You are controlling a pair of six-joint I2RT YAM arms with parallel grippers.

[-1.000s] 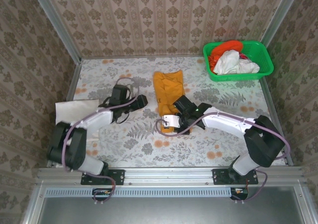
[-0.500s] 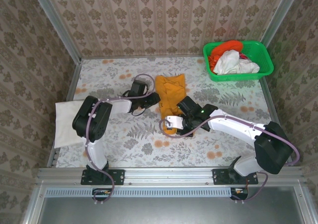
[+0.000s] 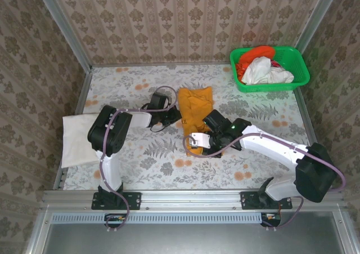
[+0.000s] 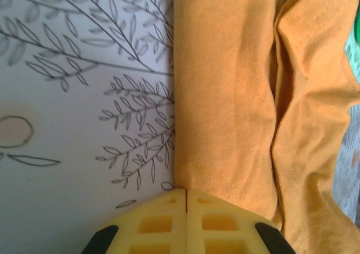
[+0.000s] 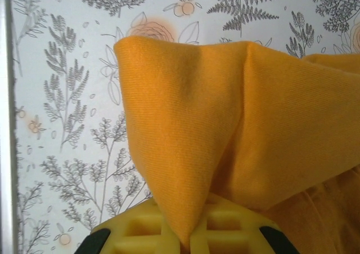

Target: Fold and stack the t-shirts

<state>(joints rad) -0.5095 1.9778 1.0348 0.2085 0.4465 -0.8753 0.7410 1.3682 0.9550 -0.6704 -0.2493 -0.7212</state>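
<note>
The amber-orange t-shirt lies bunched in the middle of the table. My right gripper is shut on a fold of that amber-orange shirt, and the cloth rises in a peak out of its yellow fingers. My left gripper is shut, its tips against the left edge of the shirt; I see no cloth between them. A folded white t-shirt lies at the table's left edge. White and red-orange shirts are heaped in the basket.
The green lattice basket stands in the far right corner. Patterned walls close in the table at the back and both sides. A metal rail runs along the near edge. Bare floral tabletop lies in front of the shirt.
My left gripper swung right from the table's left part to the orange shirt's left edge. The right gripper carried its end of the shirt slightly right and nearer, sliding the rest along.
</note>
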